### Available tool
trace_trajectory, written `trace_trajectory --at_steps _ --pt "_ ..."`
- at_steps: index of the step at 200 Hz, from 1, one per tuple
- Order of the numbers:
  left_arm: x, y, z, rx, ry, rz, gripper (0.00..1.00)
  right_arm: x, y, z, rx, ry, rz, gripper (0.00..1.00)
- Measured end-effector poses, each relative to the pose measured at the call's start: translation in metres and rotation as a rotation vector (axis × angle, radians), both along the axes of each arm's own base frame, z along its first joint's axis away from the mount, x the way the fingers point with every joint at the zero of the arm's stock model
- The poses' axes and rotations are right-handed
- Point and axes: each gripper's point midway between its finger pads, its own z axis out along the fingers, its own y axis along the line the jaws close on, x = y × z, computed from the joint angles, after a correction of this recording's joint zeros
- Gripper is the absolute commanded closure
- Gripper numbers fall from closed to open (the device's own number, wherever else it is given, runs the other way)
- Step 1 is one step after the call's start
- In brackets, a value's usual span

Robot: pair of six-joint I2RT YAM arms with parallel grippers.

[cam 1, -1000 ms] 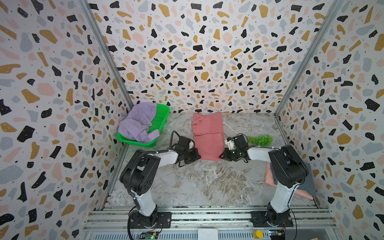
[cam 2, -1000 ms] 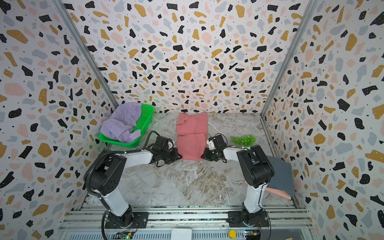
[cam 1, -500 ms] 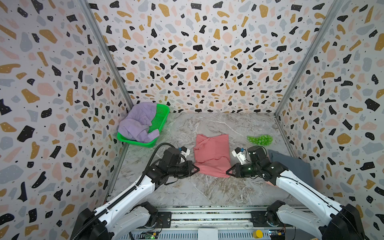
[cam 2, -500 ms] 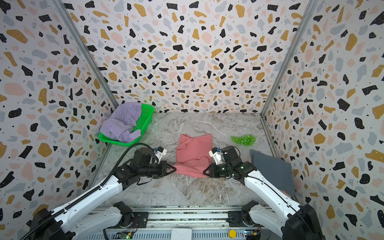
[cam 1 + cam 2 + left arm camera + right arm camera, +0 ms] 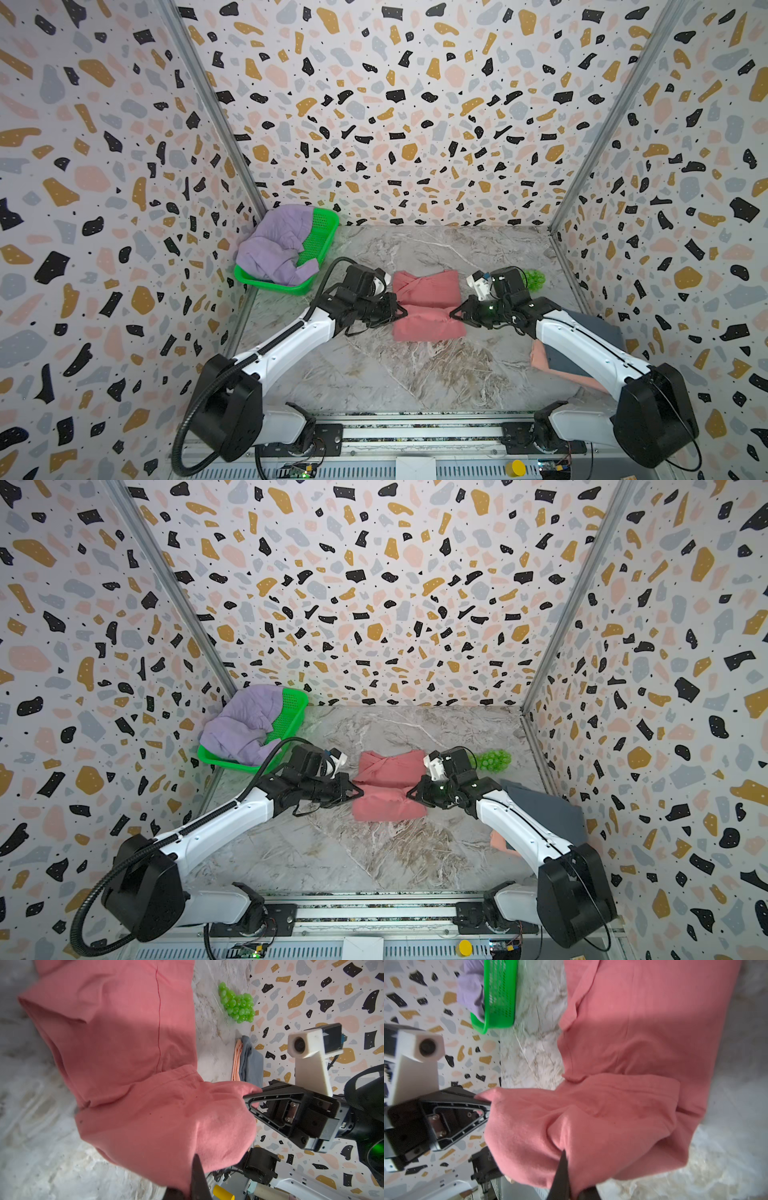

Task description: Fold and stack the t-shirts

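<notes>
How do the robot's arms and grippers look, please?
Both arms have white links and black joints. The left arm carries a looping black ribbed hose; the right arm shows a green light near its wrist. The left gripper and right gripper are black with triangular open-frame fingers and a white camera block.

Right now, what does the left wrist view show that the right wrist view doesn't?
Only the left wrist view: the green balls, and the grey t-shirt on the peach t-shirt.
Only the right wrist view: the green basket with the lilac t-shirt in it.
Both: the coral-red t-shirt, clamped on opposite sides by the left end effector and the right end effector, over the marble table.
</notes>
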Motion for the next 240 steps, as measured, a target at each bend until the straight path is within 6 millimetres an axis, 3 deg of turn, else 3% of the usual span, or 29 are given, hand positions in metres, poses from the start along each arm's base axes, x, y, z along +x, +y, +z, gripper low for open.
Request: trace_trajectory --at_steps 12,24,34,44,68,89,105,126,145,173,190,205,224,240 --pt "0.021 -0.001 0.003 0.000 -0.015 -0.001 1.00 0.021 -0.002 0.002 0.013 -0.008 -0.027 0.78" --pt "0.044 -0.005 0.005 0.000 -0.035 -0.010 0.89 0.043 -0.005 0.000 0.022 -0.006 -0.056 0.58" --pt "0.065 -0.010 0.006 -0.004 -0.050 -0.020 0.88 0.063 -0.008 -0.002 0.023 -0.014 -0.074 0.45" --pt "0.091 -0.015 -0.001 0.001 -0.054 -0.024 0.85 0.087 -0.011 -0.008 0.021 -0.024 -0.096 0.42" --pt "0.151 -0.017 -0.032 0.008 -0.039 0.001 0.63 0.152 -0.015 -0.017 0.001 -0.066 -0.148 0.25" --pt "0.198 -0.004 -0.070 0.021 -0.002 0.064 0.48 0.213 -0.014 -0.015 -0.020 -0.140 -0.177 0.24" --pt "0.219 0.014 -0.095 0.048 0.031 0.133 0.32 0.238 -0.018 -0.013 -0.052 -0.186 -0.197 0.24" --pt "0.232 0.039 -0.101 0.073 0.049 0.218 0.32 0.230 -0.026 -0.023 -0.100 -0.176 -0.212 0.24" --pt "0.245 0.049 -0.084 0.080 -0.006 0.254 0.32 0.204 -0.033 -0.038 -0.148 -0.143 -0.214 0.24" --pt "0.238 0.048 -0.050 0.107 -0.089 0.230 0.32 0.157 -0.032 -0.054 -0.225 -0.113 -0.195 0.24" --pt "0.219 0.045 -0.037 0.131 -0.127 0.195 0.32 0.136 -0.014 -0.048 -0.258 -0.149 -0.152 0.21" --pt "0.194 0.045 -0.040 0.154 -0.125 0.161 0.31 0.125 0.003 -0.037 -0.268 -0.194 -0.115 0.20" --pt "0.155 0.044 -0.063 0.191 -0.072 0.116 0.31 0.114 0.020 -0.031 -0.271 -0.222 -0.076 0.20" --pt "0.123 0.043 -0.086 0.230 -0.009 0.078 0.31 0.106 0.019 -0.038 -0.280 -0.209 -0.071 0.18"
